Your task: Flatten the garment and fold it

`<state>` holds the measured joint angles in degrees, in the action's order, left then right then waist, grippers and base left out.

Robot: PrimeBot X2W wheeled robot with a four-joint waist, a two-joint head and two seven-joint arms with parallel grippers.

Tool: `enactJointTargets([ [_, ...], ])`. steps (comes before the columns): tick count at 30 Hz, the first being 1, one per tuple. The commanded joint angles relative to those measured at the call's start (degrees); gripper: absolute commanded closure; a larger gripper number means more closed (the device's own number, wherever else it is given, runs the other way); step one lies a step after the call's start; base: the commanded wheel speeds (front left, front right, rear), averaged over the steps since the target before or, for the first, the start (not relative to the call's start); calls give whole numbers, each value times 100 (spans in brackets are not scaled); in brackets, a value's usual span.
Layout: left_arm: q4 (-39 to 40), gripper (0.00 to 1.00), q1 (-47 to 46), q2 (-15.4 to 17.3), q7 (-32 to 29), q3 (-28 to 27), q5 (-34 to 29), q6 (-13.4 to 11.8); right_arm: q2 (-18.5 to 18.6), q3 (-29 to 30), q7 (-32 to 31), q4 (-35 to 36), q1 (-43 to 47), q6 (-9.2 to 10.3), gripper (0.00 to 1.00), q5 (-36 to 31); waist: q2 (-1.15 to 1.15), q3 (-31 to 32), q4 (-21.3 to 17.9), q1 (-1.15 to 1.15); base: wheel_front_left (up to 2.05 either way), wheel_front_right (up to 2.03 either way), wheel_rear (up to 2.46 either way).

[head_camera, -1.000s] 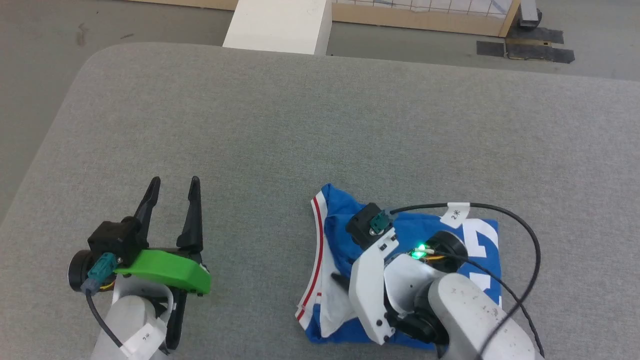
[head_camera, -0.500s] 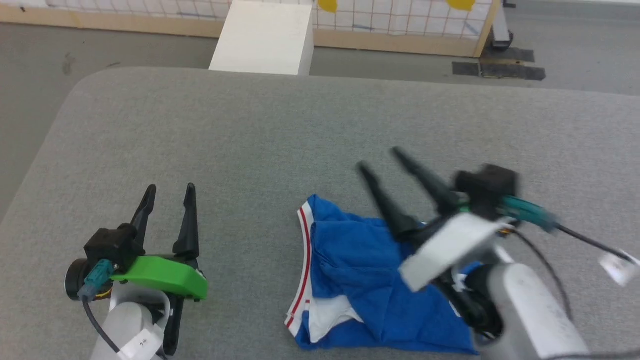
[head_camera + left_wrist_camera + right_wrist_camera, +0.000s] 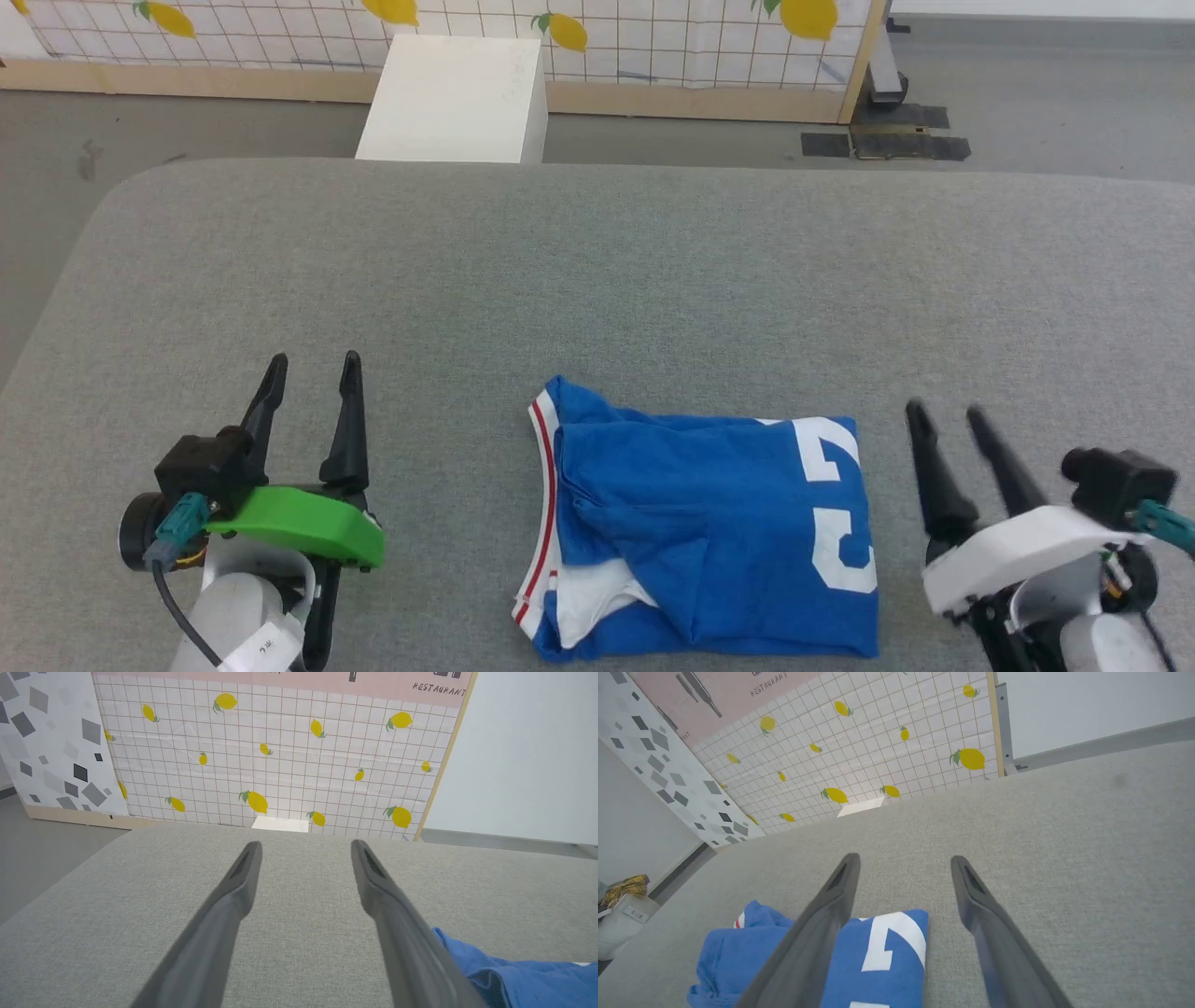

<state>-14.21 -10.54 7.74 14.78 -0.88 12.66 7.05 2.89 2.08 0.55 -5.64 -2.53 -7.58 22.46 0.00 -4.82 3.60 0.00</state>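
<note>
FOLDED ON THE TABLE: A blue shirt (image 3: 709, 532) lies in a rough rectangle on the grey padded table (image 3: 597, 271), near the edge closest to me and between my two grippers. Red-and-white striped trim runs down its left side. A patch of white sleeve peeks out at the lower left corner, and part of a large white number shows on its right side. The top layer is creased rather than smooth.

My left gripper (image 3: 315, 358) is well apart from the shirt, off to its left. Its two dark fingers are spread wide and empty, pointing toward the far side of the table. My right gripper (image 3: 944, 409) is just beside the shirt's right edge, clear of the cloth, its fingers likewise spread with nothing between them. Seen from my right wrist, the shirt lies partly behind one finger, and part of it shows low in the gap, with bare grey padding above.

Beyond the table's far edge, a white box (image 3: 453, 98) stands on the grey floor (image 3: 1074, 112) before a panel (image 3: 653, 28) of white tiles printed with yellow lemons. Strips of dark tape (image 3: 882, 145) mark the floor near the panel's right end.
</note>
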Motion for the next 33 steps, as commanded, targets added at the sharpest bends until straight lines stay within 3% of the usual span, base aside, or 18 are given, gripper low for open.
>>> enactJointTargets([
  [1,-7,0,43,-16,22,14,-14,31,-2,4,-249,-196,70,9,0,95,0,6,2,0,0,0,0],
  [4,-24,0,42,-22,22,23,2,34,-2,-51,-825,-686,47,9,0,642,0,1,20,0,0,0,0],
  [8,-34,0,55,-38,22,52,12,36,-2,-140,-1511,-1282,-52,9,0,841,0,-1,58,0,0,0,0],
  [17,-77,0,60,-24,22,65,45,40,-2,-407,-2344,-1987,-459,9,2,797,0,6,140,0,0,0,0],
  [20,-98,0,71,-28,22,74,48,40,-2,-471,-2665,-2033,-503,9,87,677,0,34,161,0,0,0,0],
  [21,-103,0,79,-32,22,77,50,41,-2,-477,-2721,-2004,-502,9,100,625,0,45,164,0,0,0,0],
  [27,-83,0,167,-46,22,23,64,41,-2,-490,-2839,-1346,-571,9,100,-170,0,75,58,0,0,0,0],
  [33,80,0,249,-36,22,-95,48,34,28,-954,-3269,-250,-1030,9,100,-1831,0,-27,-340,0,0,0,0],
])
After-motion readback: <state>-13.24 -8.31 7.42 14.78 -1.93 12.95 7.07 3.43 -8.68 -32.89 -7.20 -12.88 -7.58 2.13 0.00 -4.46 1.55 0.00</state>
